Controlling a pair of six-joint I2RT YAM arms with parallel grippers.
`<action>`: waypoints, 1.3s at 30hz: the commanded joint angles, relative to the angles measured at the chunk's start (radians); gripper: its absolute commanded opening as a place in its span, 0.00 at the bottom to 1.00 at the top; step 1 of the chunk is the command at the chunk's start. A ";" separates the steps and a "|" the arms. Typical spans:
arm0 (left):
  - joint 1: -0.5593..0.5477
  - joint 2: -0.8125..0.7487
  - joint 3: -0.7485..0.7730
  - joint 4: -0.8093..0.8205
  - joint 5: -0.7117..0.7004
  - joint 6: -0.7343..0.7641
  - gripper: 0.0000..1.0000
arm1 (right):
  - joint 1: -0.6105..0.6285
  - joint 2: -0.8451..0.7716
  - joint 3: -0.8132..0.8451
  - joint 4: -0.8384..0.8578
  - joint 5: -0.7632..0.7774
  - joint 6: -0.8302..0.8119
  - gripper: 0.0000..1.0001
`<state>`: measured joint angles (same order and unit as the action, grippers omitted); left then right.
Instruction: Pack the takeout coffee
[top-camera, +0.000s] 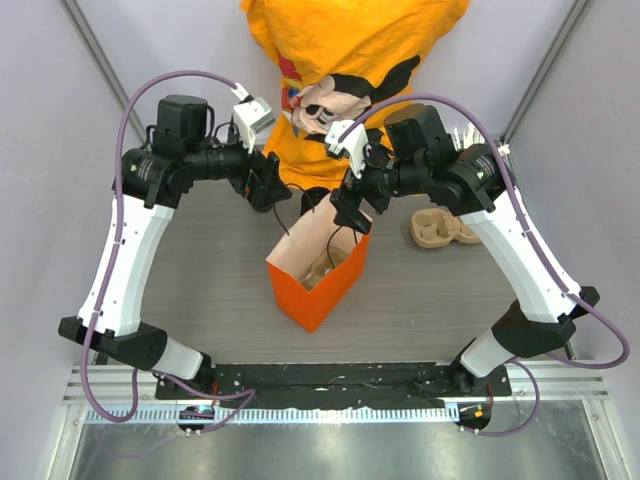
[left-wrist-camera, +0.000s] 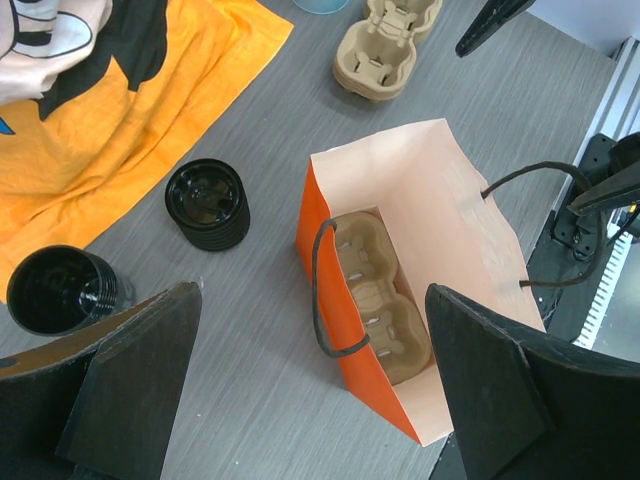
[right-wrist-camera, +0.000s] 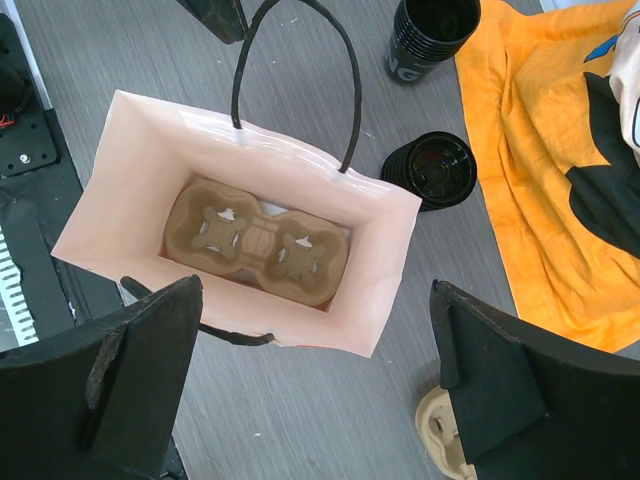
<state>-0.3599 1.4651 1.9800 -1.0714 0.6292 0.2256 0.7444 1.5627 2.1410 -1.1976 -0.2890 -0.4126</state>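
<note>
**Both arms above the open bag; packing not yet begun.** The orange bag (top-camera: 315, 285) stands on the table (top-camera: 200, 270) between the arms. The left gripper (top-camera: 270, 190) and the right gripper (top-camera: 350, 208) hover over its mouth, each with fingers spread wide and holding nothing. A cardboard tray (right-wrist-camera: 258, 240) lies in the bottom of the bag with both wells empty. A second tray (top-camera: 440, 228) lies on the table to the right. Beside the bag, near the orange shirt (top-camera: 350, 60), stand an open black cup with white print (right-wrist-camera: 432, 35) and a short ribbed black stack (right-wrist-camera: 432, 170). The lidded coffee cup cannot be picked out in any view, and it is not in the bag. As judged, the bag is ready and the cup is not yet fetched. The next move calls for finding the cup, gripping it upright and lowering it into a well, clear of the handles (right-wrist-camera: 300, 60).
</note>
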 joint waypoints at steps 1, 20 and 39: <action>-0.002 -0.002 -0.012 0.022 0.006 0.017 1.00 | 0.007 -0.010 0.036 0.007 -0.006 -0.011 1.00; -0.004 0.014 -0.036 0.039 0.017 0.023 0.76 | 0.007 -0.044 0.040 0.015 0.054 -0.028 1.00; -0.002 0.011 -0.073 0.045 -0.008 0.027 0.08 | 0.006 -0.107 0.046 0.043 0.177 -0.043 1.00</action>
<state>-0.3599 1.5146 1.9053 -1.0580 0.6353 0.2447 0.7452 1.4868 2.1731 -1.1965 -0.1577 -0.4450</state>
